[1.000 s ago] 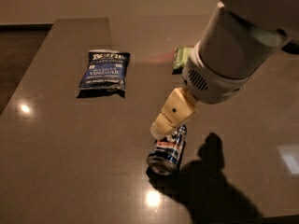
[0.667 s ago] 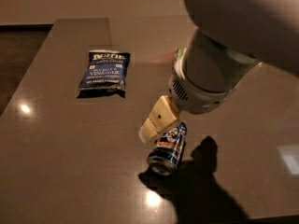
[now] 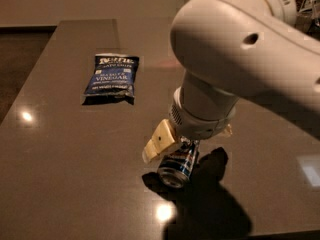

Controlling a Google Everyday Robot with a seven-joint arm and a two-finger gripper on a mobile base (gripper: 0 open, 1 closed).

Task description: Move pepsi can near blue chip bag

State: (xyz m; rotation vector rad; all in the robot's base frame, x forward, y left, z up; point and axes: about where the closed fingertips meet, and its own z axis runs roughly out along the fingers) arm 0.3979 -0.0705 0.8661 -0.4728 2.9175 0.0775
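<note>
The pepsi can (image 3: 179, 165) lies on its side on the brown table (image 3: 60, 149), its silver end facing the front edge. My gripper (image 3: 192, 140) hangs right over the can's far end and is open. One cream finger (image 3: 159, 144) stands just left of the can, and the tip of the other shows to the right, under the wrist. The blue chip bag (image 3: 111, 76), with white "VINEGAR" lettering, lies flat to the back left, well apart from the can. My big white arm (image 3: 240, 49) fills the upper right and hides the table behind it.
The table's left edge (image 3: 30, 84) drops to a dark floor. Its front edge (image 3: 150, 237) runs just below the can's shadow. Bright light spots reflect on the tabletop at left and in front of the can.
My arm has swung in closer to the camera and come down over the can. The finger now sits beside the can. The can and bag have not moved. The green packet is now hidden.
</note>
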